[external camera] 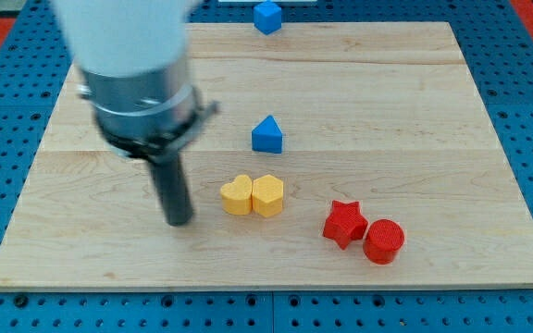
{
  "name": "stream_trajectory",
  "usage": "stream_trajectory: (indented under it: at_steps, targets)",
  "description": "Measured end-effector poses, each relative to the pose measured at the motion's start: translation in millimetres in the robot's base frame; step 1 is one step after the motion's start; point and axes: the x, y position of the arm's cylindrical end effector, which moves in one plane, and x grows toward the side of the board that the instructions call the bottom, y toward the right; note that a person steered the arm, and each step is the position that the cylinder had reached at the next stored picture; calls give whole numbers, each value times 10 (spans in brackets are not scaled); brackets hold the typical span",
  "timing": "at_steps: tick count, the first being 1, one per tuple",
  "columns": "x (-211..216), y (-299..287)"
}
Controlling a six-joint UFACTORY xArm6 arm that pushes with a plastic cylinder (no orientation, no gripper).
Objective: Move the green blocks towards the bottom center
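No green block shows in the camera view; the arm's body may hide part of the board at the view's upper left. My tip [179, 222] rests on the wooden board [415, 102], left of centre toward the view's bottom. A yellow heart-shaped block [236, 195] lies just to the tip's right, touching a yellow hexagonal block [268, 195].
A blue triangular block [267, 135] sits above the yellow pair. A blue block [266, 17] lies at the board's top edge. A red star [344, 223] and a red cylinder [383, 241] touch each other at the view's lower right.
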Motion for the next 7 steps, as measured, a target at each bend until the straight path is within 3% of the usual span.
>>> stream_trajectory:
  at_steps: [1, 2, 3, 4, 5, 6, 7]
  targets:
    - [-603, -151]
    - [-703, -556]
    - [-1315, -1100]
    - [-1589, -939]
    - [-1304, -345]
    - [-793, -381]
    - [-1267, -756]
